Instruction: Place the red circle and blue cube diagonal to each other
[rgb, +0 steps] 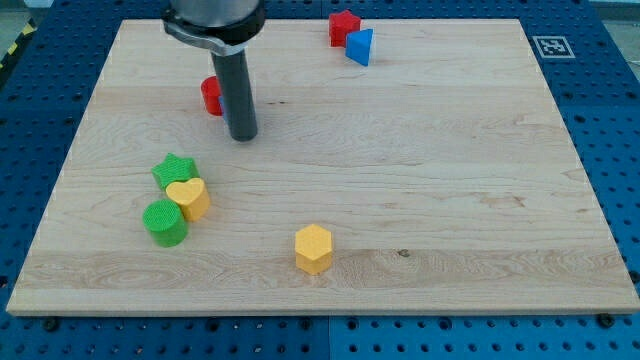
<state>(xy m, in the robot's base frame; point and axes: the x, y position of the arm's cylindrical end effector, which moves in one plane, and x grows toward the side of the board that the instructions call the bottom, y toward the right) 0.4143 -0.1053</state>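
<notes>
The red circle (210, 96) lies at the upper left of the board, behind and to the left of my dark rod, which covers part of it. My tip (242, 138) rests on the wood just below and to the right of the red circle. The blue cube shows only as a sliver just right of the red circle; the rest is hidden behind the rod.
A red block (344, 26) and a blue triangular block (360, 46) touch at the top edge. A green star (175, 170), yellow heart (188, 198) and green cylinder (164, 223) cluster at lower left. A yellow hexagon (313, 249) lies near the bottom edge.
</notes>
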